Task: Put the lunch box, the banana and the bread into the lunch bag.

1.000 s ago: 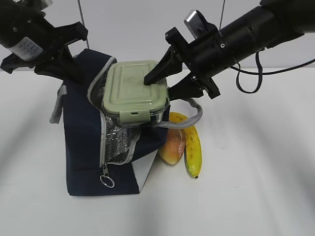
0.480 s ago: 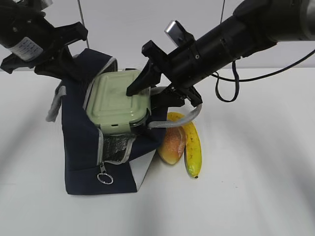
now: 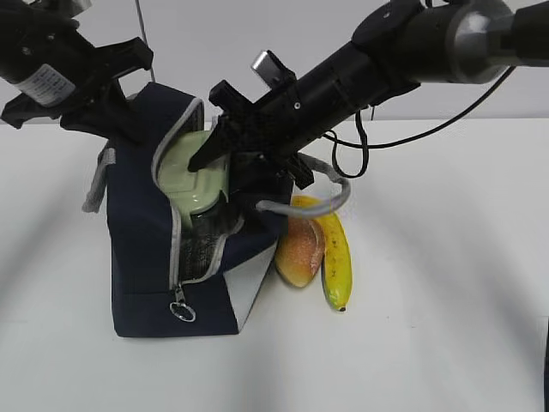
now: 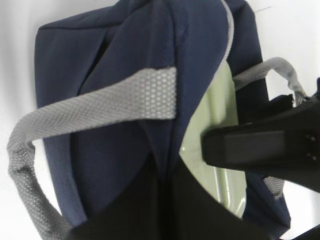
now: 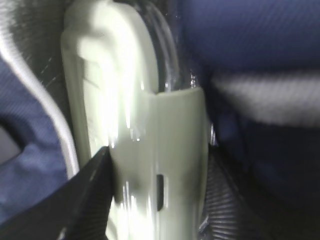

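The right gripper (image 3: 225, 165) holds the lunch box (image 3: 190, 172), tipped and half hidden inside the lunch bag (image 3: 146, 249). The left gripper (image 3: 110, 110) grips the bag's top edge, its tips hidden. The bread (image 3: 299, 251) and banana (image 3: 335, 257) lie touching beside the bag.

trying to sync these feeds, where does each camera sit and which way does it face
Exterior: in front, angled down at the lunch bag, banana, bread; both arms show.
Left wrist: above the bag's back, looking down; right gripper intrudes.
Right wrist: inside the opening, against the lunch box; both fingers show.
All share the lunch box.
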### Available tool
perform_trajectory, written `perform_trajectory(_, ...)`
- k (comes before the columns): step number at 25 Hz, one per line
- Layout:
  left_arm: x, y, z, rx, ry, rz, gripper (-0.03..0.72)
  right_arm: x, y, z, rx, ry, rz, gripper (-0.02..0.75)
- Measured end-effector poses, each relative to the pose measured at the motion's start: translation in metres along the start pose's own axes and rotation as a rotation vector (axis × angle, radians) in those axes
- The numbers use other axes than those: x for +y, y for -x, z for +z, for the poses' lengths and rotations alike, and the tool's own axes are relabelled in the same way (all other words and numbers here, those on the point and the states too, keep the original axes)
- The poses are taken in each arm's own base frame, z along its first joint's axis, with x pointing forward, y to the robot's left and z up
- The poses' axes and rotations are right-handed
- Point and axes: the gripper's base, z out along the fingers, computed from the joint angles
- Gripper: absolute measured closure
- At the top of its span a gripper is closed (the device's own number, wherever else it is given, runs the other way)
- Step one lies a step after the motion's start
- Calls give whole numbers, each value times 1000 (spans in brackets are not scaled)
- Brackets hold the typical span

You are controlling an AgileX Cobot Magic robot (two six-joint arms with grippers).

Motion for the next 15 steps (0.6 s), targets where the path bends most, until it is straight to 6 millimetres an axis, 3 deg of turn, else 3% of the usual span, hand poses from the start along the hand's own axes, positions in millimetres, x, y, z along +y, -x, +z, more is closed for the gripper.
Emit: perform_trajectory(15,-1,0,0,1,-6,-4,691,-45,9,42,31,-71,87,351)
